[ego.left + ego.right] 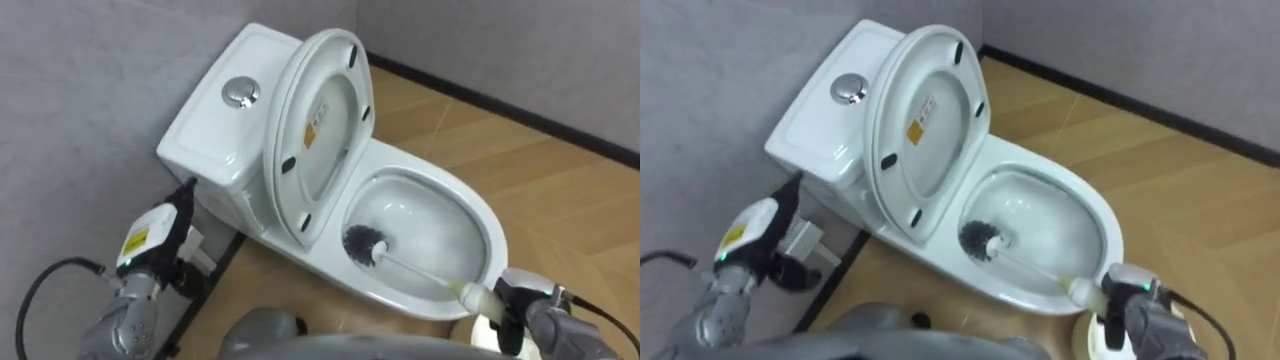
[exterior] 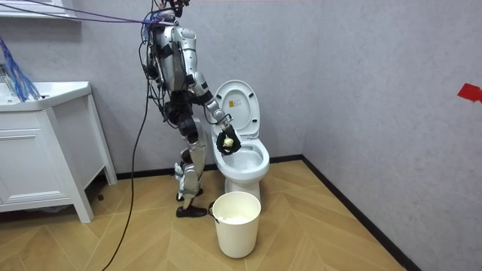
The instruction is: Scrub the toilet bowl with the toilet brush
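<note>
While I stand close at the toilet's (image 1: 215,125) side, with the wall behind it, my right hand (image 1: 522,305) is curled round the end of the brush (image 1: 415,270), low at the bowl's (image 1: 492,232) near rim. From there the handle slants down into the bowl, and the dark bristle head rests on the inner wall just below the raised lid (image 1: 315,130). My left hand (image 1: 160,230) hangs beside the tank, apart from it; whether it is spread or closed I cannot tell. On the floor in front of the toilet stands a white bin (image 2: 236,226)
</note>
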### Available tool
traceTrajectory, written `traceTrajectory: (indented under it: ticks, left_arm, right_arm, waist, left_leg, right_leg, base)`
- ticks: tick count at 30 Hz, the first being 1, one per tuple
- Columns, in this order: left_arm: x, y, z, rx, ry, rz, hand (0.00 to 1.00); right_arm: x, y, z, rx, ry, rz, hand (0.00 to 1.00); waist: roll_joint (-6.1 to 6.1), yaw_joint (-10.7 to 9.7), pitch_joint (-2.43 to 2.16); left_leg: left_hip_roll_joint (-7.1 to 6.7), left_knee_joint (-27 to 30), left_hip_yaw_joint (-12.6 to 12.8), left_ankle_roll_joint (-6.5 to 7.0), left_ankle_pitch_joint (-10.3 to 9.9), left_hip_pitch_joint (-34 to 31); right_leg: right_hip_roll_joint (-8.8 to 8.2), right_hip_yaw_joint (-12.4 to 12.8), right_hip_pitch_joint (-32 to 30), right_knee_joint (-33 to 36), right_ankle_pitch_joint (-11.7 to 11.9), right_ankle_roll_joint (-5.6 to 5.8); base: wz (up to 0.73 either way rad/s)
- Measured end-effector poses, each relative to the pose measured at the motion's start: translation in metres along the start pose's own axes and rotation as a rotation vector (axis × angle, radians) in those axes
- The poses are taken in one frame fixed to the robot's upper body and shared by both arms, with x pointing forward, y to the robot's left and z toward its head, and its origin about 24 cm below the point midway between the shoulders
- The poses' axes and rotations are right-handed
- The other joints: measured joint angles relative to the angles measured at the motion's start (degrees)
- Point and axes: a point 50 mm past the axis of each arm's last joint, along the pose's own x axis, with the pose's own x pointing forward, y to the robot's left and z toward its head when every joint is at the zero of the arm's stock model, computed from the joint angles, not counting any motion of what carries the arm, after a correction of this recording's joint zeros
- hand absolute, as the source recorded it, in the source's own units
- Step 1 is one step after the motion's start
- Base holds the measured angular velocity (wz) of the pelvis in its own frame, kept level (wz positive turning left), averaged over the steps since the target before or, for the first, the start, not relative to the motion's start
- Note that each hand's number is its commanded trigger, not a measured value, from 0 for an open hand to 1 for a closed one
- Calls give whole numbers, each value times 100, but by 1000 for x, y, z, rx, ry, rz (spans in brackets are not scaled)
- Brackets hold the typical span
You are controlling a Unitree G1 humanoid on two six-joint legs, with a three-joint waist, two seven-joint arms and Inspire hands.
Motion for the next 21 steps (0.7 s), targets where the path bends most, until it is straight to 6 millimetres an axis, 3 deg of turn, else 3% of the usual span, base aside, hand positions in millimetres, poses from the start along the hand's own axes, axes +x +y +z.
traceTrajectory:
  ticks: [4, 7, 10, 16, 21]
  left_arm:
    - [-22, -14, -26, -37, 131, -31, 0]
    - [-27, -30, -41, -84, 230, -74, 0]
    - [-37, -47, -60, -144, 365, -131, 0]
    - [-62, -74, -89, -267, 589, -244, 0]
    - [-71, -83, -101, -408, 729, -241, 0]
  right_arm:
    - [-2, 11, -2, 78, 5, 31, 100]
    - [-2, 10, -2, 133, 13, 15, 100]
    - [-1, 16, 2, 230, 15, 19, 100]
    - [-2, 20, -7, 463, 63, -41, 100]
    - [-6, 24, -23, 625, 137, -129, 100]
  waist:
    - [-49, 113, -15]
    - [2, 184, 8]
    - [-11, 196, 0]
    - [-14, 59, 2]
    - [18, -119, -3]
  left_leg:
    - [-8, -66, -87, -63, -41, 190]
    - [1, -123, -85, -84, -56, 264]
    - [-4, -215, -76, -89, -60, 398]
    - [11, -289, 68, -103, -76, 515]
    - [21, -515, 294, -102, -77, 795]
  right_leg:
    - [32, 1, 173, -120, -9, 16]
    - [58, 2, 278, -167, -7, 18]
    - [68, 4, 368, -230, -30, 38]
    - [83, 100, 415, -263, -25, 40]
    - [117, 409, 486, -294, -20, 45]
  base:
    - [-2]
    - [2]
    - [1]
    - [-7]
    - [-29]
